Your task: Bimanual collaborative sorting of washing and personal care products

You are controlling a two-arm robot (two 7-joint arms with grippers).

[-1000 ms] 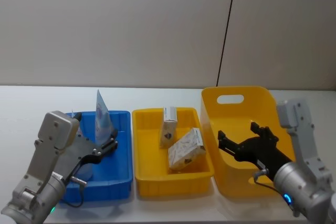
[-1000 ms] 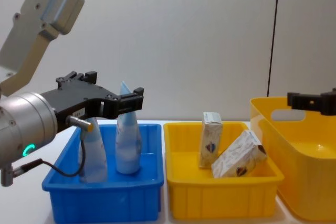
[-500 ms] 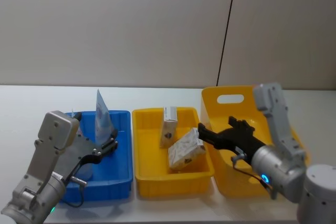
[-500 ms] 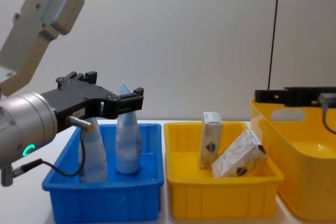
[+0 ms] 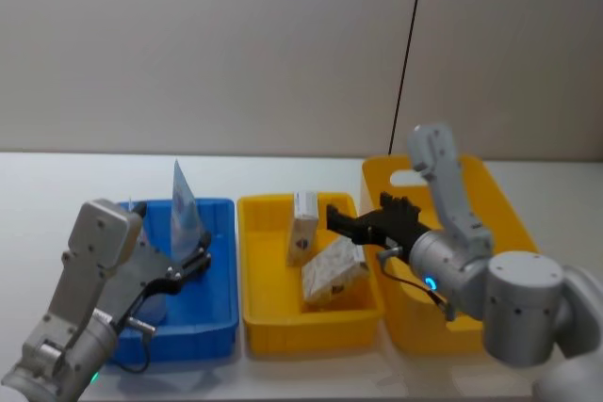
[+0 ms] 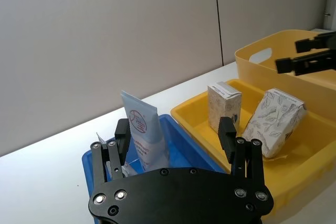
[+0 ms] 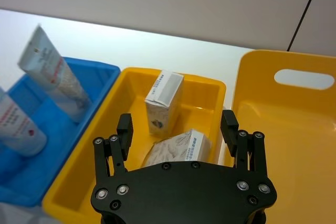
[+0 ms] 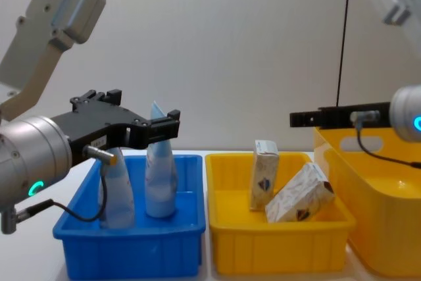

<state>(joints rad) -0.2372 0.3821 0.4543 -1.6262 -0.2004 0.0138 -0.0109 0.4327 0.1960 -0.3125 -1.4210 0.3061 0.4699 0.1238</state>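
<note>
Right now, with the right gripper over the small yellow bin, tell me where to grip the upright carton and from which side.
Probably its upper half, fingers on the two broad faces, coming straight down. The upright carton stands on end in the small yellow bin, top above the rim; the leaning carton crowds its base. The right gripper hangs above, open.

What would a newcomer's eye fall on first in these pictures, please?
Two open black grippers stand out: the left gripper hangs over the blue plastic bin holding two pale blue-white squeeze tubes, the right gripper over the shallow yellow plastic bin with two cream cartons. A taller yellow tub sits at far right.
</note>
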